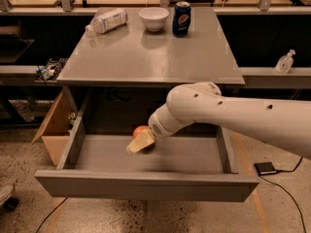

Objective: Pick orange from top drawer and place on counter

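Observation:
The orange (140,129) lies inside the open top drawer (146,186), near its middle-left, mostly covered by my gripper. My gripper (138,143), with pale yellowish fingers, reaches down from the white arm (233,115) and sits right at the front of the orange, overlapping it. The grey counter (150,52) spreads above the drawer.
On the counter's far edge lie a plastic bottle (107,21) on its side, a white bowl (153,18) and a dark blue soda can (181,18). A cardboard box (54,125) stands left of the drawer. A wooden workbench runs behind. A spray bottle (284,62) sits at the right.

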Controlling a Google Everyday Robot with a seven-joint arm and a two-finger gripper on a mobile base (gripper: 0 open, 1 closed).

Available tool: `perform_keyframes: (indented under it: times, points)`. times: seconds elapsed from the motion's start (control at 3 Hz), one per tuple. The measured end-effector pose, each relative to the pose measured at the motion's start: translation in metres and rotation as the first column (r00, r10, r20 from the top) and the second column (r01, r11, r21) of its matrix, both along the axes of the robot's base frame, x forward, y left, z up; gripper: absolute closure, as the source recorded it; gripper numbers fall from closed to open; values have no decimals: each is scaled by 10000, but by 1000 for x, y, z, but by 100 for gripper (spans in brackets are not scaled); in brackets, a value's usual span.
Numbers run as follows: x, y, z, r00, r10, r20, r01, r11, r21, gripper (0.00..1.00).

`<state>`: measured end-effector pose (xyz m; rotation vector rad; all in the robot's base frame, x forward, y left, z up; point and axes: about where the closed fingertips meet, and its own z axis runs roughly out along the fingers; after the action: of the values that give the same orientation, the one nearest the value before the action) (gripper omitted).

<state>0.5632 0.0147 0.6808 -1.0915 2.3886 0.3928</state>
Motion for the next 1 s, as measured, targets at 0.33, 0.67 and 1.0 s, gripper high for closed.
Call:
perform_keyframes:
  times: [0.33,0.67,1.0]
  points:
    - [12,14,-9,9995,-295,68,295,9995,99,0]
    - [20,36,-28,9987,-474,-185,477,9987,178,0]
    - [20,36,-28,9987,-473,-185,477,9987,178,0]
